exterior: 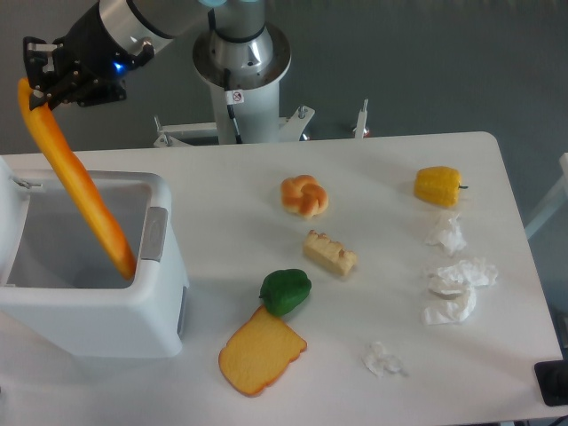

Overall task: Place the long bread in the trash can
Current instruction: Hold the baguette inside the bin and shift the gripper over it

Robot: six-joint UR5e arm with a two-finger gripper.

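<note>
Our end effector (40, 91) pinches the long bread (80, 182) by its top end. Below it, the bread's tip dips into the open trash can (133, 306); we judge only the release is left.

Bright, even overhead light, soft short shadows, mild glare on the white table (373, 169), sharp focus.

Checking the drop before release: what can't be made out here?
- End effector: fingertips at the long bread too dark to separate.
- Trash can: floor hidden by its front wall; left side cut off by the frame edge.
- Bread's lower tip: contact with the rim unclear.
</note>
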